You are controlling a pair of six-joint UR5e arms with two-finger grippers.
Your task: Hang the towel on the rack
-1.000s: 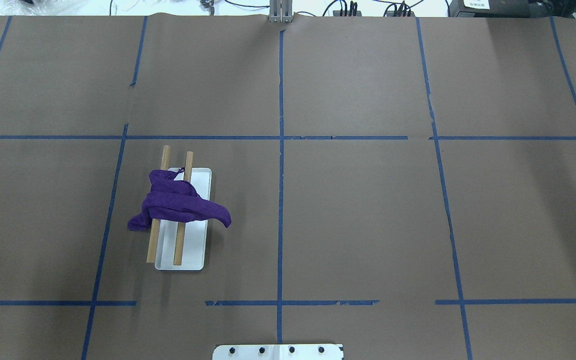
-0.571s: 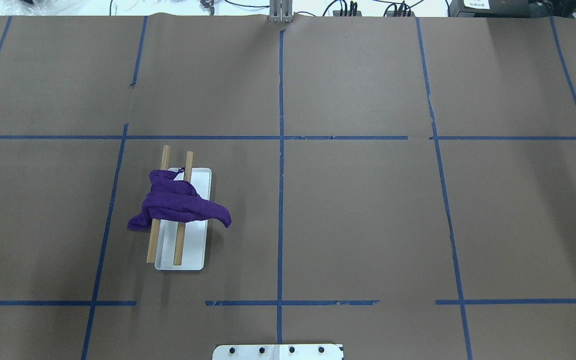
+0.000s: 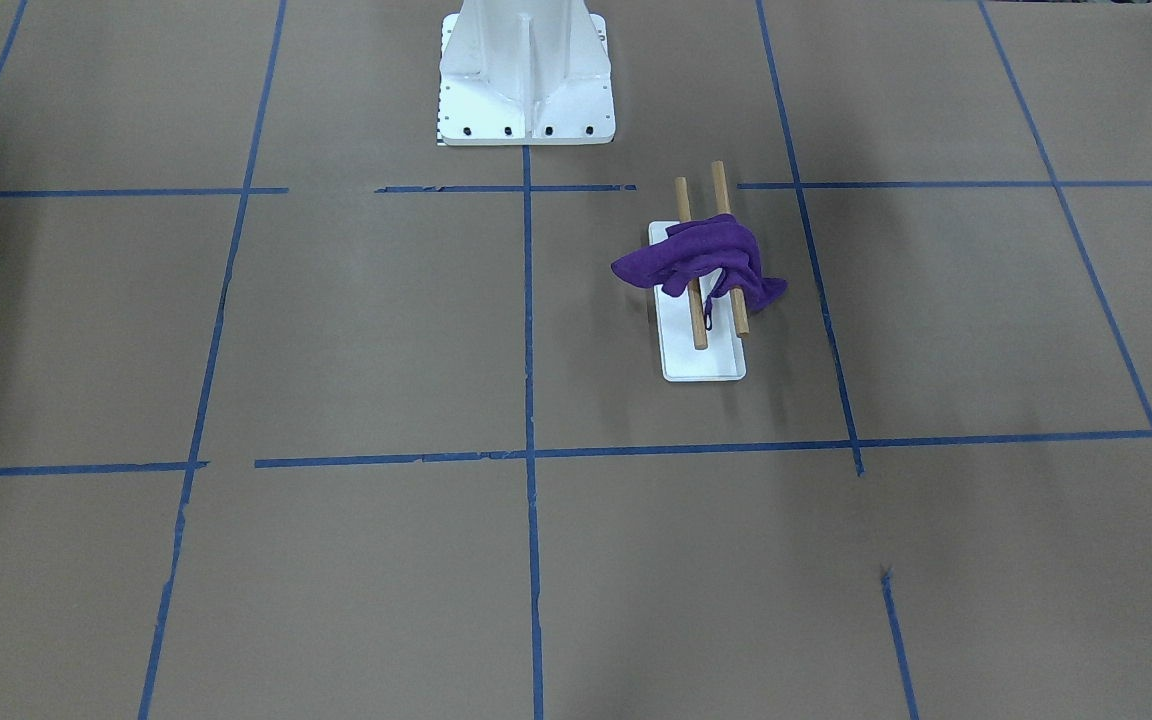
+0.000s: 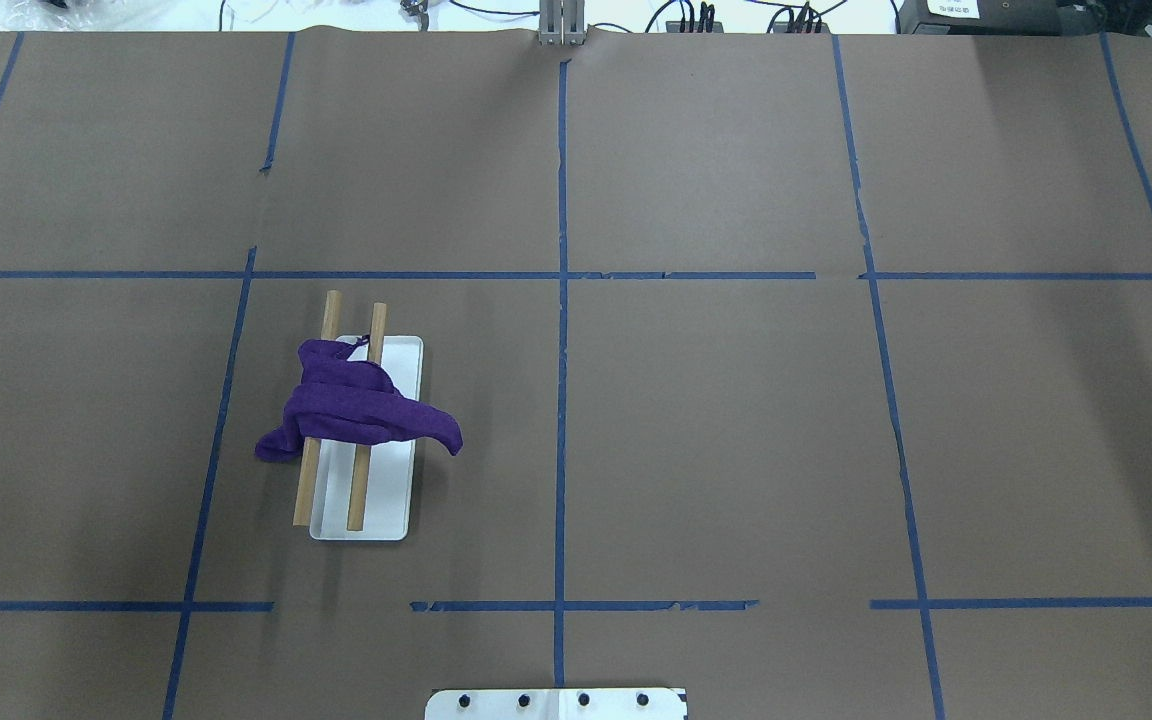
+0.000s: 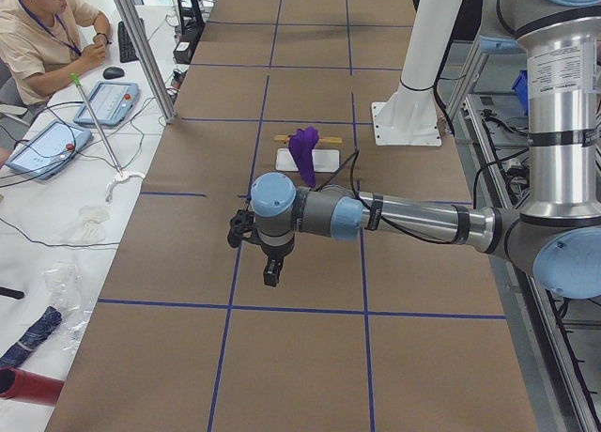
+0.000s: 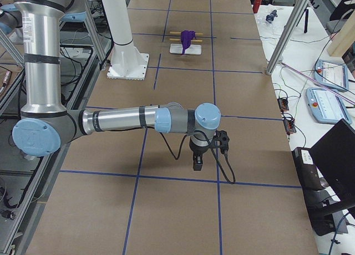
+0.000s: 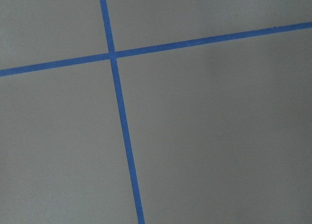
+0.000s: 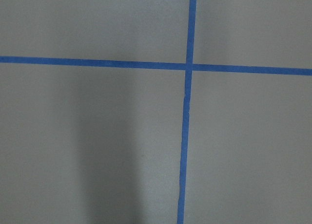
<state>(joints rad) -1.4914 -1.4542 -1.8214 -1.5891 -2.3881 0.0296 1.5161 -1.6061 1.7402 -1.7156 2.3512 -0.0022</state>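
The purple towel [image 4: 356,405] lies bunched across both tan dowel rods of the rack [image 4: 391,500], with its ends hanging off each side. It also shows in the front view [image 3: 706,250] over the rack's white base [image 3: 706,365]. The towel [image 5: 303,150] is far beyond my left gripper [image 5: 270,272], which hangs above the brown paper at the table's left end. My right gripper [image 6: 198,163] hangs at the opposite end, far from the towel [image 6: 188,37]. I cannot tell whether either gripper is open or shut. Neither touches anything. The wrist views show only paper and blue tape.
The large white bolted pedestal [image 3: 526,80] stands at the robot's side of the table, also in the overhead view [image 4: 556,703]. Blue tape lines grid the brown paper. An operator [image 5: 38,28] sits beyond the table's far side, by metal posts [image 5: 141,47].
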